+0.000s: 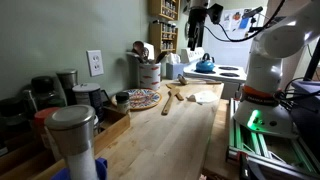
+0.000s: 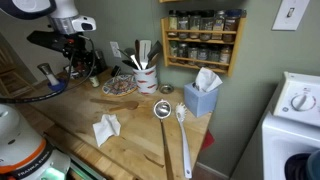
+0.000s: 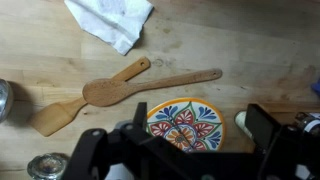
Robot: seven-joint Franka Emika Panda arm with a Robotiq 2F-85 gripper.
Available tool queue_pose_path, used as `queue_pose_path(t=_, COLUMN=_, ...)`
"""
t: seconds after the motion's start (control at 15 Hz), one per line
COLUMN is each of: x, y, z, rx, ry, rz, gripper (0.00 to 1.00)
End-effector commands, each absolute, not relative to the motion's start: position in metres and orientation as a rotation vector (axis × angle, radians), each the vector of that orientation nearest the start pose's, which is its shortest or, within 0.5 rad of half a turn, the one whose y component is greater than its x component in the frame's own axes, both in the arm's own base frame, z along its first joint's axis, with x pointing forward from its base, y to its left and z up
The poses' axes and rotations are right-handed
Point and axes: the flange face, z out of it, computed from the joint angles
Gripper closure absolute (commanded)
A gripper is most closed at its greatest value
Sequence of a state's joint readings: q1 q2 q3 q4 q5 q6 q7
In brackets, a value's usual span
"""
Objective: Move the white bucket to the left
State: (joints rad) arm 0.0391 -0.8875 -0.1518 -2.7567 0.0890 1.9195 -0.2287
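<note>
The white bucket (image 1: 149, 72) is a white crock with small red markings and utensils sticking out. It stands at the back of the wooden counter by the wall in both exterior views (image 2: 146, 78). I cannot make it out in the wrist view. My gripper (image 1: 196, 28) (image 2: 73, 47) hangs high above the counter, apart from the bucket. In the wrist view its jaws (image 3: 200, 128) are open and empty, straddling the view of a colourful patterned plate (image 3: 182, 125) far below.
Two wooden spoons (image 3: 120, 90) and a white cloth (image 3: 112, 20) lie on the counter near the plate (image 1: 143, 98). A steel canister (image 1: 72, 135) stands in the foreground and a blue kettle (image 1: 205, 65) on the stove. A blue tissue box (image 2: 200, 98) and a spice rack (image 2: 200, 40) are by the wall.
</note>
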Motion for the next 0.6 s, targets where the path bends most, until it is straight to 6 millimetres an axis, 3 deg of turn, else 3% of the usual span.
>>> queue_pose_path(t=0.0, x=0.291, y=-0.025, z=0.458, rx=-2.939, ry=-0.206, rz=-0.099, gripper=0.0)
queue_pose_path(t=0.33, x=0.291, y=-0.025, z=0.455, rx=-2.939, ry=-0.206, rz=-0.089, gripper=0.0)
queue_pose_path(t=0.4, x=0.299, y=-0.015, z=0.466, rx=-2.952, ry=-0.374, rz=-0.147, gripper=0.0)
queue_pose_path(t=0.53, x=0.315, y=-0.002, z=0.483, rx=-2.968, ry=-0.539, rz=-0.16, gripper=0.0)
